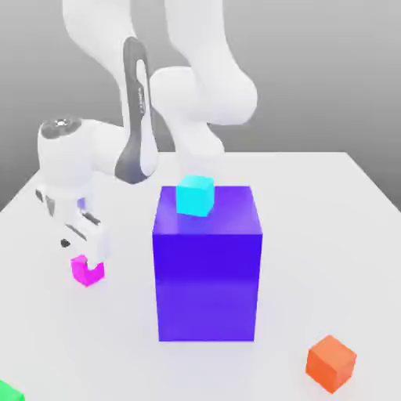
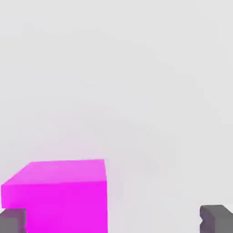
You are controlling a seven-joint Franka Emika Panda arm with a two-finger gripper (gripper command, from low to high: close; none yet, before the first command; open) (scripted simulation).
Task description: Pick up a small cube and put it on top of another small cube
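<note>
I have the jaws (image 1: 88, 252) low at the left of the exterior frame, just above the surface (image 1: 329, 235), and they stand apart. In the hand view I see the two dark fingertips (image 2: 217, 217) spread wide at the lower corners of the frame, with pale surface (image 2: 136, 91) between and beyond them.

The small magenta cube (image 1: 87, 270) sits on the surface at the left of the exterior frame, directly under the jaws, with one white finger (image 1: 95, 244) coming down in front of its upper part. In the hand view the magenta cube (image 2: 59, 195) lies at the lower left, pressed up close to the fingertip on that side and well apart from the other one, so it is off-centre in the gap rather than in the middle. I cannot tell whether that near fingertip actually touches it.

In the middle of the exterior frame stands the big blue-purple block (image 1: 207, 266), upright on the surface, with a cyan cube (image 1: 194, 196) resting on its top face toward the back left corner. An orange cube (image 1: 330, 363) lies on the surface at the lower right of that frame, well apart from the block. A sliver of something green (image 1: 9, 391) shows at the lower left corner. The white arm (image 1: 188, 78) arcs down from the top of the frame behind the block.
</note>
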